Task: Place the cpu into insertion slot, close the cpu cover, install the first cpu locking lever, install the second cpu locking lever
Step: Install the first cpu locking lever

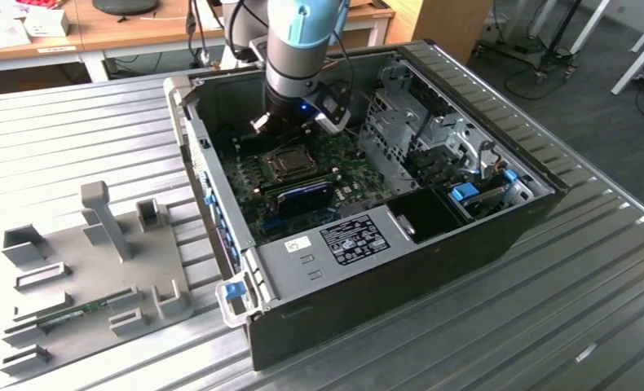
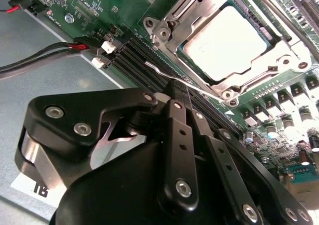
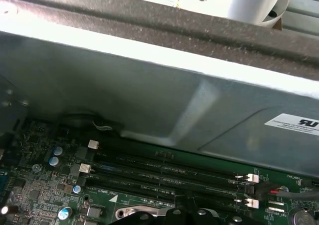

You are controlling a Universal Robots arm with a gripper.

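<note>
At the side of the insertion slot (image 1: 290,164) that faces the memory slots (image 2: 130,56), your gripper (image 2: 182,88) has its two black fingers pressed together with no gap between them. The tips meet the thin locking lever (image 2: 160,68). You cannot tell whether the wire is pinched between them or only touched.

- The cpu (image 2: 229,43) lies flat in the insertion slot. Its grey top shows through the window of the cpu cover (image 2: 168,32), which lies down over it.
- The lever's free end stands out from the slot, over the memory slots. It looks unlatched.
- Handling, as a judgement: the lever is sprung steel wire, so expect it to be stiff, light, slick and likely to flick back. Take it at the bent free end, away from the slot.
- The cpu is light and fragile, so leave it alone.
- The green circuit board (image 2: 114,6) surrounds the slot, and around that is the open computer case (image 1: 496,220).
</note>
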